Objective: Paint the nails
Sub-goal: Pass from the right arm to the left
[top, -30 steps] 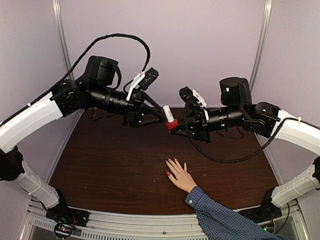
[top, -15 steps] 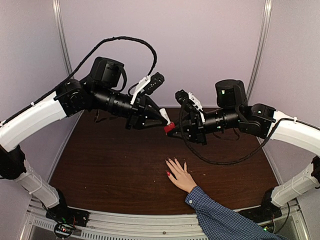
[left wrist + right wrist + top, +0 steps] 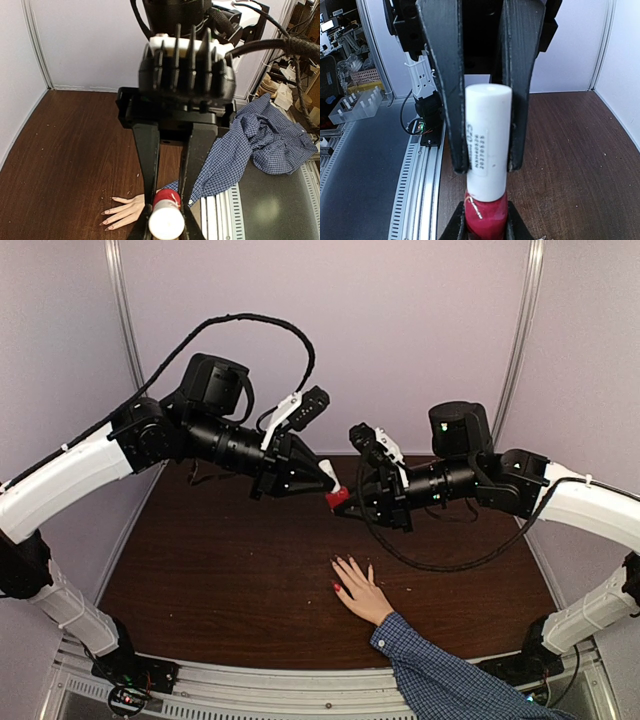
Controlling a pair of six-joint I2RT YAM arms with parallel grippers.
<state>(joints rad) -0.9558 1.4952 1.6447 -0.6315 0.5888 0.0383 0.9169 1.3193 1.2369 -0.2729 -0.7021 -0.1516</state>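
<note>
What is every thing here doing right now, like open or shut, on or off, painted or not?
left pincer, shut on the white cap.
right pincer, shut on the polish bottle.
white cap, sitting on the bottle.
polish bottle, closed, held up above the table.
hand, lying flat on the table, fingers spread.
nails, one looks red; the others are too small to tell.

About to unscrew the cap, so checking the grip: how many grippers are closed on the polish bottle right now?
2. The left gripper is shut on the white cap; the right gripper is shut on the red bottle. Neither grip is hidden.
</note>
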